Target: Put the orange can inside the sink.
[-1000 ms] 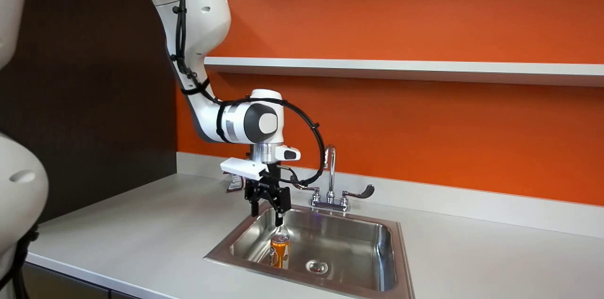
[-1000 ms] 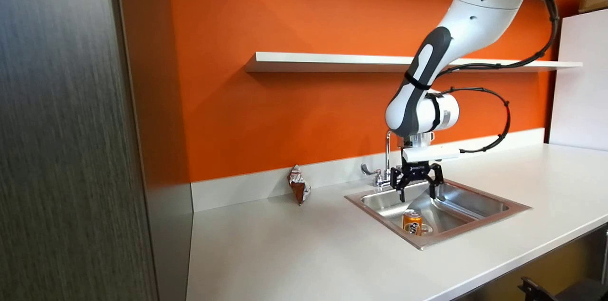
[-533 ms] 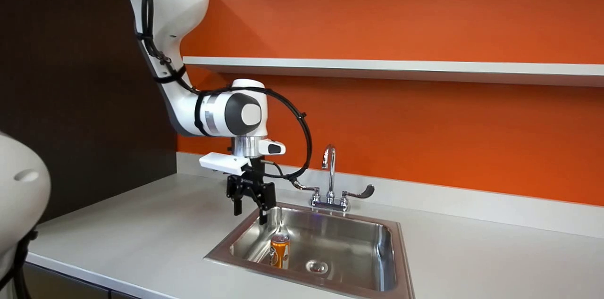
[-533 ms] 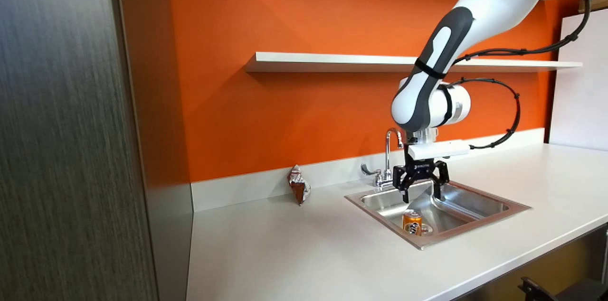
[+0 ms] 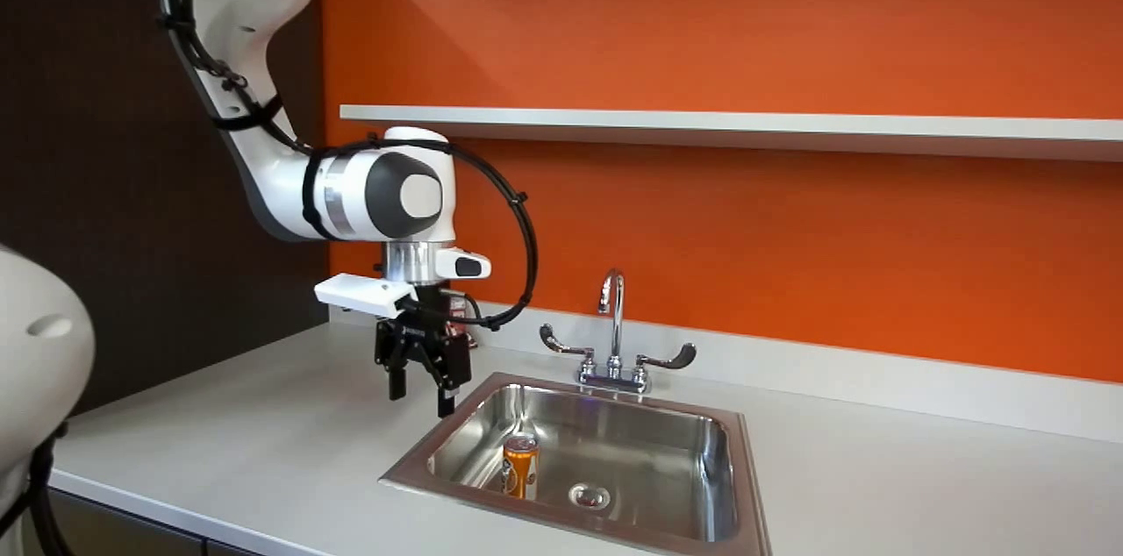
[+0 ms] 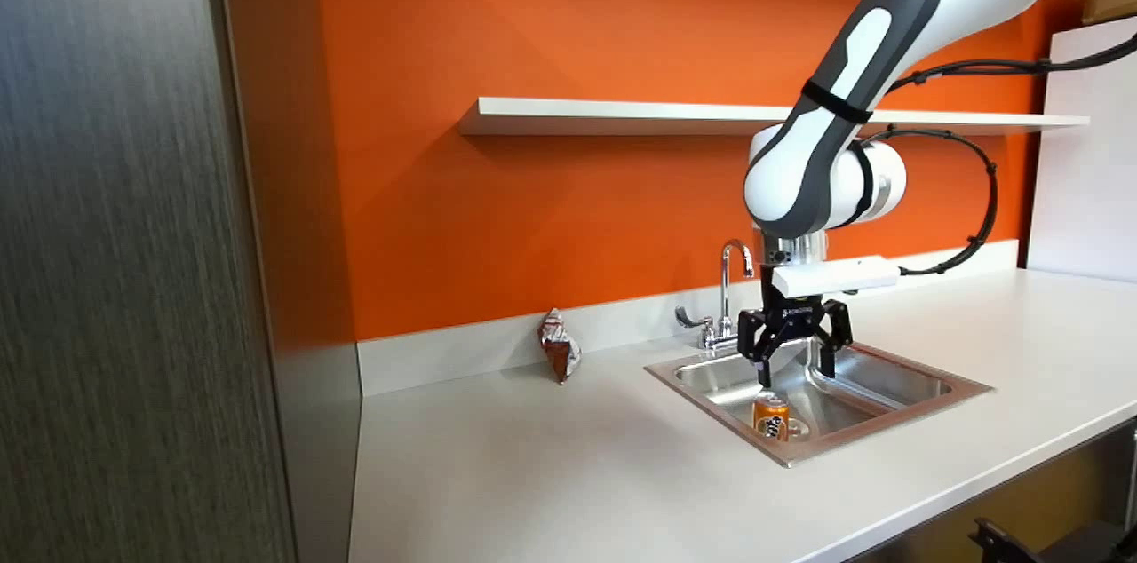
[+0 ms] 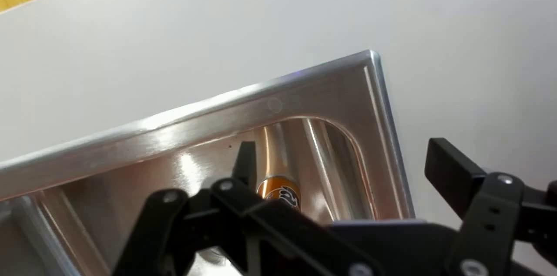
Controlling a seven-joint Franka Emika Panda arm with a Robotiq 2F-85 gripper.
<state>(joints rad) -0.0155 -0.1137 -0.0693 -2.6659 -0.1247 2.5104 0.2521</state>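
The counter (image 6: 533,474) was fitted with the sink (image 5: 746,477). The gripper (image 5: 422,398) was held above, near the sink's edge, its fingers (image 7: 452,176) spread apart. The can (image 5: 519,473) was seen upright inside the sink near the drain (image 5: 589,496), partly hidden in the wrist view.

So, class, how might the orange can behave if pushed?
Pushed near the top, the orange can would probably tip, standing upright and taller than wide. Once down, its round body would likely roll until a wall of the sink stops it. Weight is unclear: contents hidden.
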